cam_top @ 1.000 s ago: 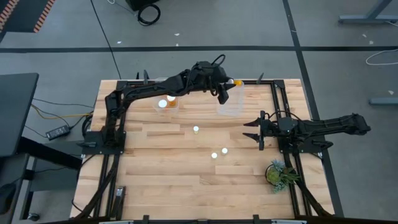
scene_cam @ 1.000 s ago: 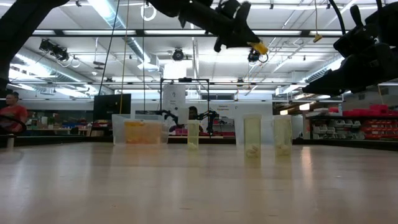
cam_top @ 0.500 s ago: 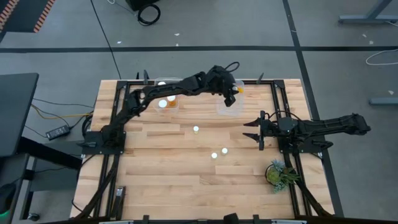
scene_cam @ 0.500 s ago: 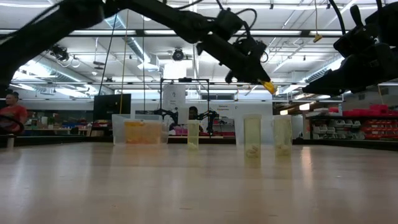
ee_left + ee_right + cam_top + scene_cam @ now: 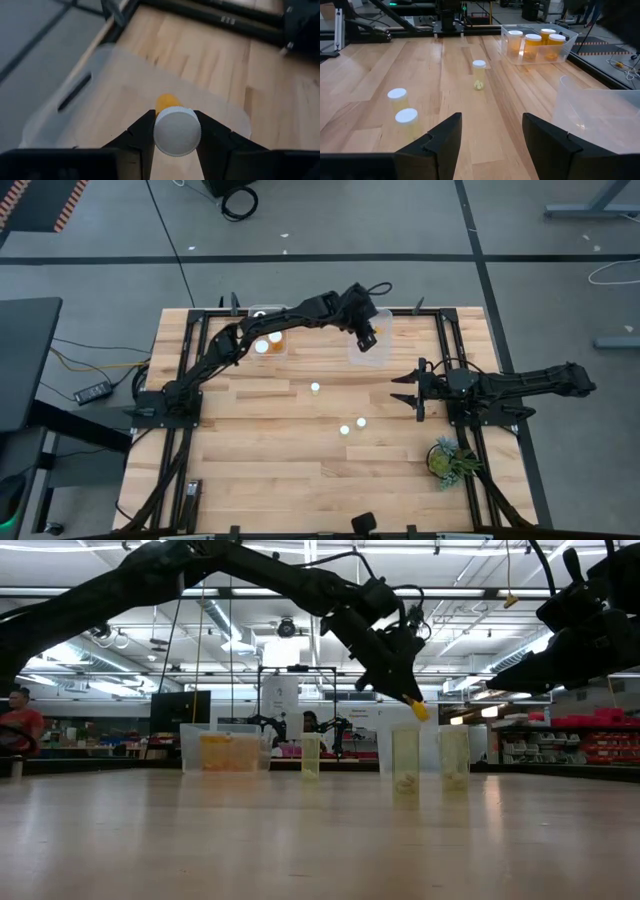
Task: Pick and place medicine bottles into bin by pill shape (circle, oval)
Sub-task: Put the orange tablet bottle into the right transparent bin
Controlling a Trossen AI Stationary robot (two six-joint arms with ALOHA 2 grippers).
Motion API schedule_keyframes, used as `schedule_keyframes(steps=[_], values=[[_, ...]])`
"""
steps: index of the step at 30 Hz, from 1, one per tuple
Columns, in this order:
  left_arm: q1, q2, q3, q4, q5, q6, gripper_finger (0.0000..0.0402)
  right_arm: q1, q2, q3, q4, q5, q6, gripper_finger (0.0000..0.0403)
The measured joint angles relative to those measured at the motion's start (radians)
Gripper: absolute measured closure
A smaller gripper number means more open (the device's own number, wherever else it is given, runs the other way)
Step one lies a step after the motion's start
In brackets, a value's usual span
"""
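Orange and white-capped, one medicine bottle (image 5: 175, 127) sits clamped between the dark fingers of the left gripper (image 5: 176, 131), cap toward the wrist camera, its body pointing down at the clear empty bin (image 5: 125, 95) below. No label or writing can be read on this bottle, on the bins, or on any other bottle.

Seen from above, the left arm stretches from its base at the left edge of the table in a long arc toward the upper middle of the frame, with the left gripper (image 5: 366, 335) poised over the empty bin (image 5: 368, 342) near the table's far edge. In the low view its wrist tilts downward to the right, the held bottle (image 5: 418, 710) showing as a yellow-orange tip in the air above the standing bottles.

A second clear bin (image 5: 268, 340), upper left of centre in the high view, already holds several bottles (image 5: 540, 42). Three loose bottles (image 5: 315, 388) stand upright on the bare wooden table (image 5: 260, 460), well apart from both bins, two of them close together (image 5: 352, 426).

The right arm lies level along the right side, its right gripper (image 5: 408, 390) about half open and holding nothing, pointing toward the loose bottles. A green plant (image 5: 448, 458) sits at lower right.
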Motion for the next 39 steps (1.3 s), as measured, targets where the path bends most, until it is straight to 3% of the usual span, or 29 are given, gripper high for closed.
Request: schedule_keyframes(steps=[22, 39], values=[[-0.051, 0.001, -0.001, -0.237, -0.02, 0.022, 0.0277, 0.0, 0.0, 0.0, 0.0, 0.0, 0.0, 0.0187], [-0.033, 0.031, -0.003, -0.218, -0.08, 0.19, 0.0276, 0.0, 0.0, 0.0, 0.0, 0.0, 0.0, 0.0187]])
